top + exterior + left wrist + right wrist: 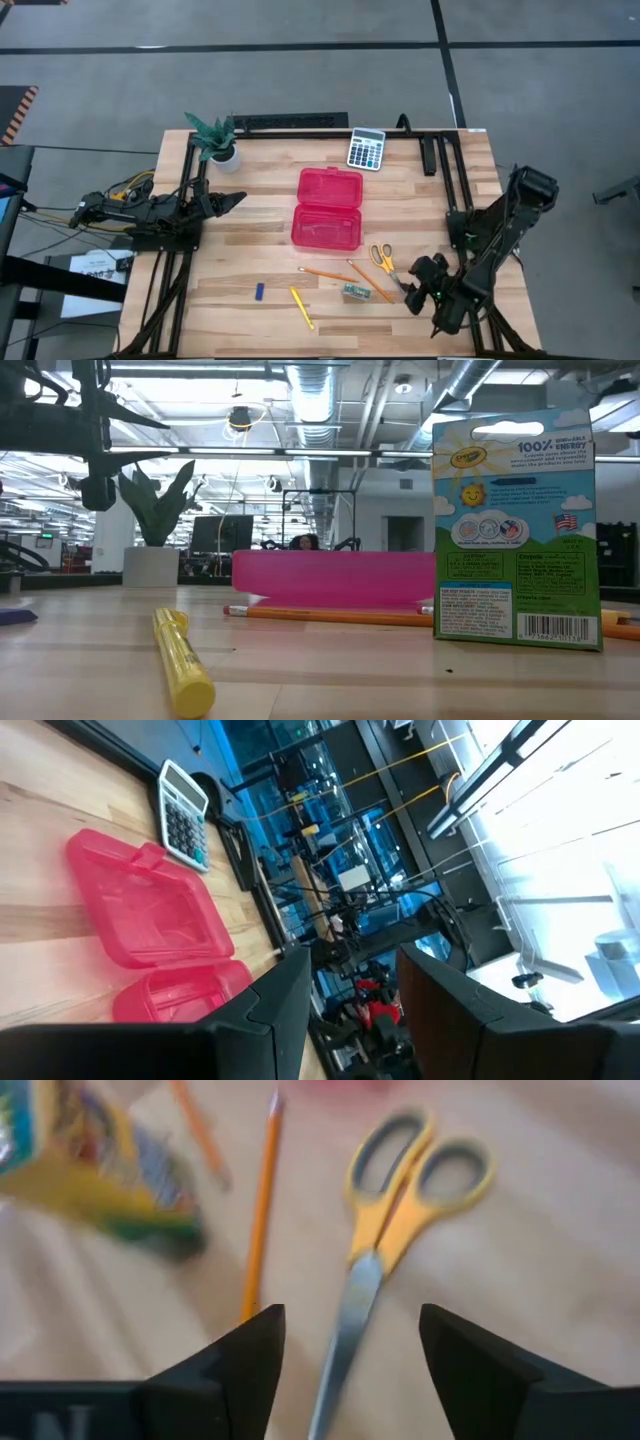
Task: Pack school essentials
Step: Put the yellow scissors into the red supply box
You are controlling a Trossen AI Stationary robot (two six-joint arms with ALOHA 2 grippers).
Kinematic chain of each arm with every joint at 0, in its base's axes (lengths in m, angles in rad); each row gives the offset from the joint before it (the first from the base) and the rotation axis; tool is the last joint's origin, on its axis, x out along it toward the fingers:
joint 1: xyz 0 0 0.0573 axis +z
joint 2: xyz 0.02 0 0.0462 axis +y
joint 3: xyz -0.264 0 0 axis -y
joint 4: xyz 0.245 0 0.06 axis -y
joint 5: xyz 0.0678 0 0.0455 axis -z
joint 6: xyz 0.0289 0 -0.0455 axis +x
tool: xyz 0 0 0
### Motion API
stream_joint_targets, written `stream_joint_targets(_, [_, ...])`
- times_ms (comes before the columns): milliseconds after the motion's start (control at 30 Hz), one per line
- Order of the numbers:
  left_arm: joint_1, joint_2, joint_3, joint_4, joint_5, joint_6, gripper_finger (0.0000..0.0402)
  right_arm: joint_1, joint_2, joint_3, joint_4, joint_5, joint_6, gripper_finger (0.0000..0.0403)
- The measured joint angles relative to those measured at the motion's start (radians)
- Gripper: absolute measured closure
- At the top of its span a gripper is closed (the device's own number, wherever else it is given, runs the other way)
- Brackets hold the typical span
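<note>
1. The right gripper [415, 287] is low over the table's front right, fingers apart, straddling the blade of the scissors [385, 1240].
2. The scissors [382, 258] lie beside two pencils [345, 274] and the crayon box [355, 292].
3. The open red case [328, 208] sits mid-table.
4. The left gripper [232, 201] waits at the left edge, fingers apart.

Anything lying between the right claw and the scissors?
Nothing. In the right wrist view the scissors point blade-first into the open right claw, with only bare wood around the blade. The high view agrees: the claw sits just beyond them.
</note>
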Motion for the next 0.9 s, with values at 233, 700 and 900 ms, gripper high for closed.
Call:
stream_joint_targets(233, [0.0,0.0,0.0,0.0,0.0,-0.019,0.0264,-0.042,0.126,0.0,0.054,0.176,0.075,0.0158])
stream_joint_targets(700, [0.0,0.0,0.0,0.001,-0.01,-0.023,0.0264,-0.014,0.334,0.001,0.174,0.196,0.182,0.0158])
stream_joint_targets(900, [0.0,0.0,0.0,0.001,-0.016,-0.019,0.0264,-0.014,0.331,0.0,0.161,0.193,0.184,0.0158])
